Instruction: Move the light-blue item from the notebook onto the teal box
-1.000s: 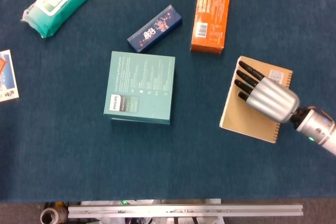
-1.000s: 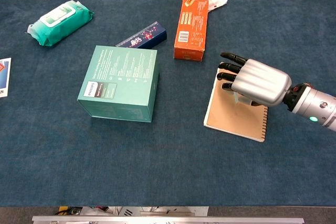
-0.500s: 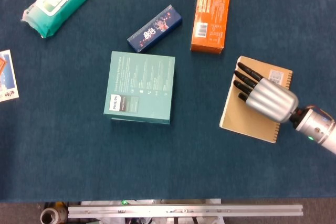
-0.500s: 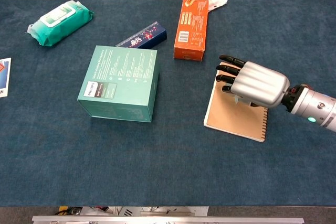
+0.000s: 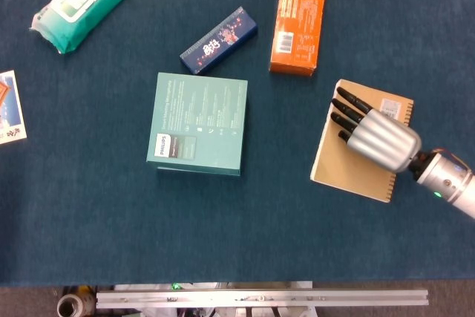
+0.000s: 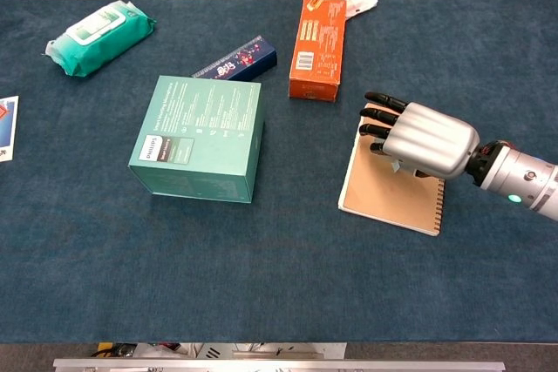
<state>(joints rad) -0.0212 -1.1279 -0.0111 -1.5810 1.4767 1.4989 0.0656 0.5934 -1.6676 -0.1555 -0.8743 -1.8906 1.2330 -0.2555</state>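
In the chest view the wipes pack [image 6: 101,37] lies at upper left, and the teal box [image 6: 199,138] stands left of centre with its top bare; neither has shifted over the last second. Just above the box is a dark-blue carton [image 6: 237,59], and the orange carton [image 6: 318,37] sits at upper centre, also where they were.

At right centre is the notebook [image 6: 375,194], and my right hand [image 6: 423,138] is palm-down over its upper end. Since a second ago I have only nudged it a little toward the upper left of the frame and settled it; the dark fingers [image 6: 384,116] point left, close together. The palm hides what is under them, so I cannot tell whether they have closed on anything.

Of the light-blue item [image 6: 398,165] I see only a pale sliver below the palm, on the notebook. I judge the grasp is not yet secured, and nothing has been lifted. My left hand shows in neither view.
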